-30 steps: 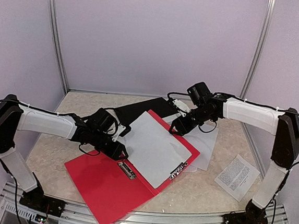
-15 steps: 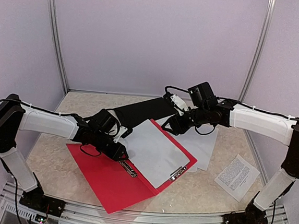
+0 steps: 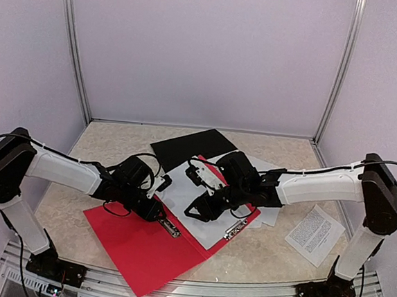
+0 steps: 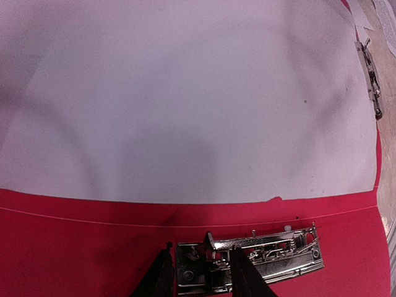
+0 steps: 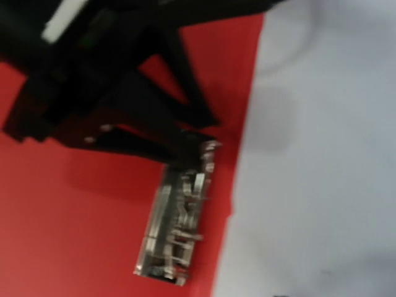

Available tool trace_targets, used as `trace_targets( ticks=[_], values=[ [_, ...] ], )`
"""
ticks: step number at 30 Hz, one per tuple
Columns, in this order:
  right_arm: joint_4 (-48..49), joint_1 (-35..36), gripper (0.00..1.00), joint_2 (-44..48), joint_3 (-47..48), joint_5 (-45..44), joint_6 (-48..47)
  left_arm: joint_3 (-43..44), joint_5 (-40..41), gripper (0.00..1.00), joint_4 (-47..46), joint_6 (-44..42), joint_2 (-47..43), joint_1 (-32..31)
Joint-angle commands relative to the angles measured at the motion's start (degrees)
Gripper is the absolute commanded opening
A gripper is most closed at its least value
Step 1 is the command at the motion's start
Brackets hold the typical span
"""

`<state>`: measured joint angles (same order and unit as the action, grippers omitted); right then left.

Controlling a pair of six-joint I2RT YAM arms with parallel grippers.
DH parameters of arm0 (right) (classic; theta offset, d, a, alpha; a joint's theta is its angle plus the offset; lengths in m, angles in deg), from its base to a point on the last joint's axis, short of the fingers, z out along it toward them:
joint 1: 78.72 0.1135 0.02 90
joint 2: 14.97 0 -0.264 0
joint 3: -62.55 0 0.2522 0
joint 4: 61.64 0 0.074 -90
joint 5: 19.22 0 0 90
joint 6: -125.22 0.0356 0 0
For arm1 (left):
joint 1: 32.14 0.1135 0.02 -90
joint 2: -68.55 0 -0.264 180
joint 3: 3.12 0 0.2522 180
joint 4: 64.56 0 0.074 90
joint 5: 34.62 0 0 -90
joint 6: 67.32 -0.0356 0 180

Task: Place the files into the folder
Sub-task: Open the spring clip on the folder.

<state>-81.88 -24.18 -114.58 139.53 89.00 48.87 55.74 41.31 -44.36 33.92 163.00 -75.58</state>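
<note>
Where the scene is viewed from above, a red folder (image 3: 131, 243) is seen lying open on the table (image 3: 87, 153), and a blank white sheet (image 3: 212, 234) is laid across its right half. Further sheets (image 3: 267, 216) are spread on the table just beyond the folder's right edge, a small printed sheet (image 3: 314, 235) is set well apart to the right, and a black sheet (image 3: 185, 146) lies behind the folder. The left gripper (image 3: 157, 212) is lowered onto the clip (image 3: 169, 226) at the folder's spine, while the right gripper (image 3: 194, 209) is held over the white sheet, near a second clip (image 3: 237, 228). Whether the right fingers are parted or closed cannot be told from this height. From the left wrist, the left gripper (image 4: 201, 277) is shown with its fingers (image 4: 162, 275) set on either side of the near end of the clip (image 4: 266, 255), close against it. Whether the metal is actually clamped cannot be told. The white sheet (image 4: 185, 93) fills the upper part above the folder (image 4: 62, 247). From the right wrist, the picture is blurred. The clip (image 5: 176, 229) is seen on the folder (image 5: 74, 235) beside the sheet's (image 5: 322, 154) edge, with the left gripper (image 5: 195, 139) at its far end. The right fingers themselves are not shown.
</note>
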Motion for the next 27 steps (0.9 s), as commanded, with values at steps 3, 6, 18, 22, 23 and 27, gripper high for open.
trace_targets(
  ticks=[3,6,18,22,23,27],
  values=[
    [9.91,3.36,0.49,-3.84,-1.94,1.32,5.62,-6.37,1.71,0.3,-7.32,2.35,-4.13,-0.42],
    [9.66,5.12,0.49,-6.31,-0.46,0.3,5.6,-8.96,2.1,0.3,-9.77,3.72,-6.0,-0.5],
    [6.99,10.36,0.49,-13.13,3.48,-6.0,7.88,-11.89,7.37,0.3,-10.55,9.5,-4.85,-4.21],
    [4.72,11.52,0.49,-14.67,4.99,-9.19,8.24,-12.43,9.63,0.3,-11.17,10.92,-4.99,-6.21],
    [3.96,11.67,0.49,-15.11,5.47,-10.18,8.24,-12.34,10.03,0.3,-10.99,11.32,-4.83,-6.39],
    [2.76,11.99,0.49,-15.43,5.75,-13.31,8.38,-12.36,11.25,0.29,-10.43,12.68,-4.12,-7.45]
  ],
)
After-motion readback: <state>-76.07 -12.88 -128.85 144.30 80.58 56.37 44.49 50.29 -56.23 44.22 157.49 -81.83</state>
